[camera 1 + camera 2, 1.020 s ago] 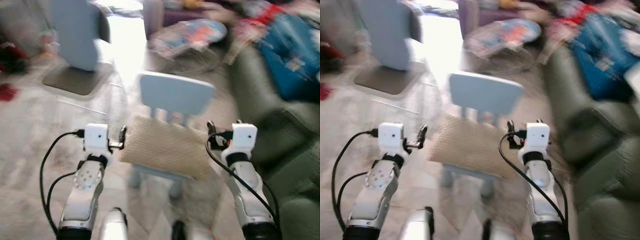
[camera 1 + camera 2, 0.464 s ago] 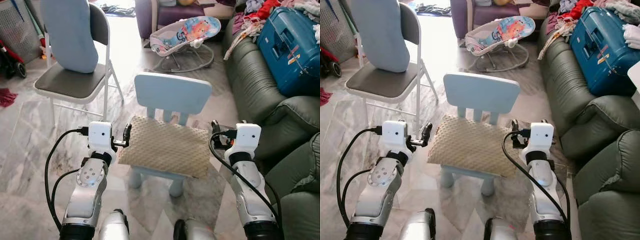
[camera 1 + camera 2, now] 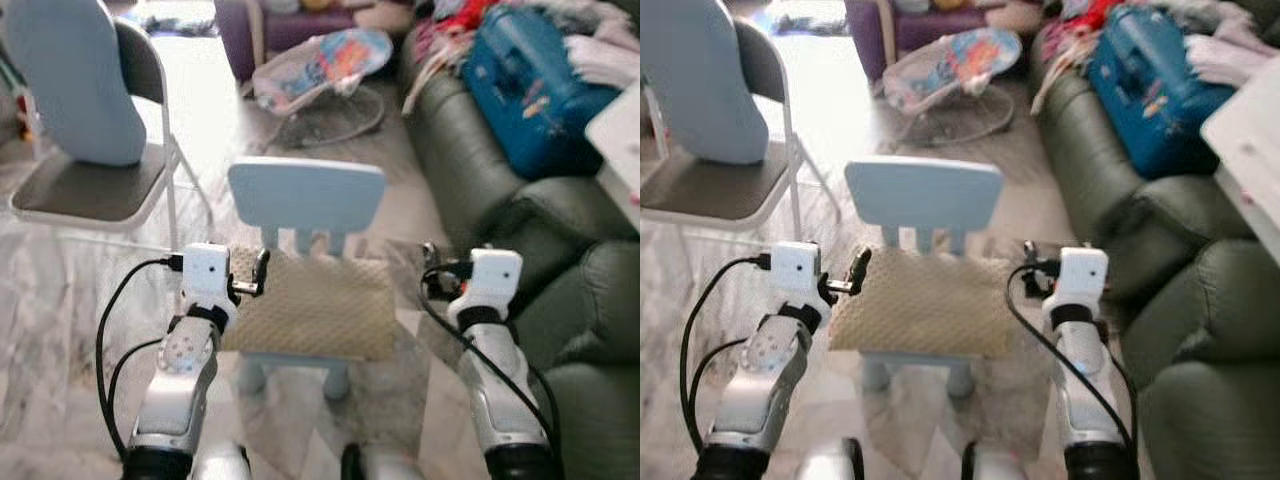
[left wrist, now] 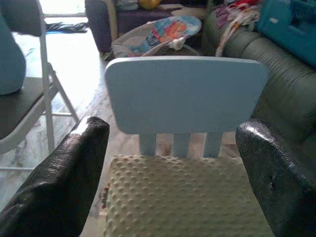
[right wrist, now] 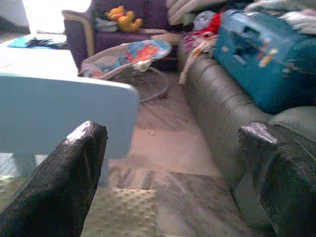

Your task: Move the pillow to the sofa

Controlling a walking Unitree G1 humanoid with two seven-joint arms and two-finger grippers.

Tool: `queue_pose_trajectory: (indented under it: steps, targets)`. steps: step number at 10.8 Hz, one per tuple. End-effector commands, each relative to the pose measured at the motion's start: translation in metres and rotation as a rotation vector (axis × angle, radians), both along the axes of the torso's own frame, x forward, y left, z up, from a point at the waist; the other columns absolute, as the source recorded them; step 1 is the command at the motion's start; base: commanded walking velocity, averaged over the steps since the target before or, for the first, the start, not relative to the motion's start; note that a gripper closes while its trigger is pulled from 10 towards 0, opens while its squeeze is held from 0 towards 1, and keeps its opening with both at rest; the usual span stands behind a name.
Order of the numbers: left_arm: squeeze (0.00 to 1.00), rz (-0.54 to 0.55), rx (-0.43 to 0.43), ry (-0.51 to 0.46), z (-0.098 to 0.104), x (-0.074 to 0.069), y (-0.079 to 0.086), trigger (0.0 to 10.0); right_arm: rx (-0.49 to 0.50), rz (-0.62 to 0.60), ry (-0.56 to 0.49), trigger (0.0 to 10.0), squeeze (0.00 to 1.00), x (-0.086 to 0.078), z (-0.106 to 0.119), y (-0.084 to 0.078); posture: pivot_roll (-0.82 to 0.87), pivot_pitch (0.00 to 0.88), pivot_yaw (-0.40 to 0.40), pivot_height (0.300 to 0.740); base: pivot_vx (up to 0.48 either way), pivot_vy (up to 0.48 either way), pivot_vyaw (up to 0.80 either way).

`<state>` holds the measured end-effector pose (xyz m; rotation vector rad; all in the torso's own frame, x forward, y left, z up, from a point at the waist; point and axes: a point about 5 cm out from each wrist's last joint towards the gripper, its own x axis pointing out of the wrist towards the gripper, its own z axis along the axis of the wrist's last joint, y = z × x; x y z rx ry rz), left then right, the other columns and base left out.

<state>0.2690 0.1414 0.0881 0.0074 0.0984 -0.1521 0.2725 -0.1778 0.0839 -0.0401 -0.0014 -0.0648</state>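
Observation:
A beige dotted pillow (image 3: 310, 305) lies flat on the seat of a small light-blue child's chair (image 3: 305, 195) straight ahead. My left gripper (image 3: 258, 272) is open at the pillow's far-left corner, just above its edge. In the left wrist view the pillow (image 4: 182, 197) lies between and below the two black fingers (image 4: 64, 182). My right gripper (image 3: 432, 272) is open a little off the pillow's right edge. The dark green sofa (image 3: 480, 170) runs along the right side.
A blue suitcase (image 3: 530, 85) and loose clothes lie on the sofa's far end. A folding chair (image 3: 80, 190) with a light-blue cushion (image 3: 70, 80) stands at the left, and a baby bouncer (image 3: 320, 65) beyond. A white table edge (image 3: 620, 130) juts in at the right.
The whole view has shifted, so the camera moved; the chair and pillow sit further left in the picture. My left gripper now overlaps the pillow's left corner. Both grippers remain open.

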Motion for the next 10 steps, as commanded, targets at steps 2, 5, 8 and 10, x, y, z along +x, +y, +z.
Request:
queue_pose_trajectory:
  steps: [2, 5, 8, 10]
  targets:
    - [0.00, 0.004, 0.004, 0.002, -0.0010, -0.0010, 0.0026, 10.0, -0.011, 0.014, 0.006, 10.0, 0.00, 0.0007, -0.0007, 0.0021, -0.02, 0.122, -0.033, 0.740, 0.283, 0.000, 0.00]
    - [0.00, -0.001, 0.002, 0.002, -0.0010, -0.0019, 0.0011, 10.0, -0.020, 0.027, 0.006, 10.0, 0.00, 0.0009, -0.0005, 0.0030, -0.02, 0.126, -0.033, 0.740, 0.287, 0.000, 0.00]
    - [0.00, -0.006, 0.005, 0.009, -0.0023, -0.0034, 0.0019, 10.0, -0.022, 0.032, 0.014, 10.0, 0.00, -0.0008, -0.0028, 0.0033, -0.02, 0.131, -0.033, 0.740, 0.296, 0.000, 0.00]
    - [0.00, -0.012, 0.000, 0.013, -0.0023, -0.0053, 0.0011, 10.0, -0.022, 0.032, 0.017, 10.0, 0.00, -0.0019, -0.0029, 0.0037, -0.02, 0.141, -0.034, 0.740, 0.339, 0.000, 0.00]
